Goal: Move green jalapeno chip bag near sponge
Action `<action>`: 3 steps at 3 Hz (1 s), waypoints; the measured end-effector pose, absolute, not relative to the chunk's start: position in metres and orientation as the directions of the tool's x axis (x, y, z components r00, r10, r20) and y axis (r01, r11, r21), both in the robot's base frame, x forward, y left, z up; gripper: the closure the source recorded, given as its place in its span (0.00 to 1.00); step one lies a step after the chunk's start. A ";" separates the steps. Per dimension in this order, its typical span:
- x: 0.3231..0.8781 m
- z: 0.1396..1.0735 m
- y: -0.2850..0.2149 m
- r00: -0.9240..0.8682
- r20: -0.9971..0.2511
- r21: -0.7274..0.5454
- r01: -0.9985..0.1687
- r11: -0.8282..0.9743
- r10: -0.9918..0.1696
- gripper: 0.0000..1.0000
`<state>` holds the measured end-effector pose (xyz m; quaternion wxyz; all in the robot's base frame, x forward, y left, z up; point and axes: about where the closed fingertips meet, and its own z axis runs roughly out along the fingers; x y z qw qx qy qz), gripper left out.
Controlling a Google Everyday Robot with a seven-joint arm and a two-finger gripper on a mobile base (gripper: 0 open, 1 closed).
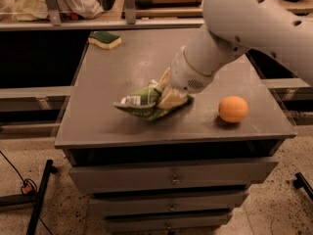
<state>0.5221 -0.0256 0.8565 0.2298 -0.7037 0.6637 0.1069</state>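
Observation:
The green jalapeno chip bag, crumpled green foil with white panels, is at the front middle of the grey cabinet top. My gripper comes down from the upper right on the big white arm, and its pale fingers are closed on the bag's right end. The bag's left end sticks out to the left, slightly raised. The sponge, dark green over pale yellow, lies at the far left corner of the top, well apart from the bag.
An orange round fruit sits at the front right of the top. Drawers run below the front edge. A shelf rail with pale cloth stands behind the cabinet. A black stand leg is on the floor at the left.

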 end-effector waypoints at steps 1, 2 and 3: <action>0.602 0.901 -0.029 0.074 -0.608 -0.292 -0.947 0.136 -0.790 1.00; 0.616 0.925 -0.029 0.091 -0.630 -0.331 -0.930 0.160 -0.771 1.00; 0.616 0.925 -0.029 0.091 -0.630 -0.331 -0.930 0.160 -0.771 1.00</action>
